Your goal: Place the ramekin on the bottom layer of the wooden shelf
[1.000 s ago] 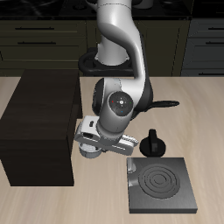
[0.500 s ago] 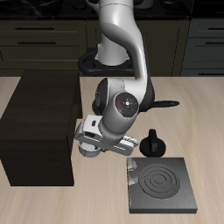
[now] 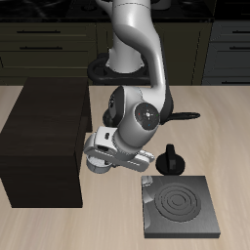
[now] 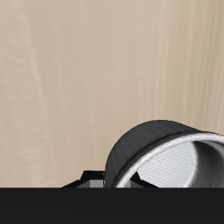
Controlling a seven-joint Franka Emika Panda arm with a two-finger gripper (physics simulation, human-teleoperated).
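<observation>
The ramekin [image 3: 95, 163], a small light-grey round bowl, hangs in my gripper [image 3: 99, 156] just above the table, close beside the open side of the wooden shelf [image 3: 44, 137]. The shelf is a large dark boxy cabinet with a flat top. In the wrist view the ramekin [image 4: 166, 157] shows its darker outer wall and pale inside, and my gripper [image 4: 109, 180] is shut on its rim. The arm hides most of the ramekin in the exterior view. The shelf's inner layers cannot be seen.
A flat black stove [image 3: 182, 206] with a spiral burner lies near the table's front edge. A small black knobbed pot [image 3: 173, 161] stands just behind it. A black frying pan's long handle [image 3: 186, 115] sticks out from behind the arm.
The gripper with the ramekin has shifted slightly toward the shelf, and the wrist has turned a little. Nothing else moved.
</observation>
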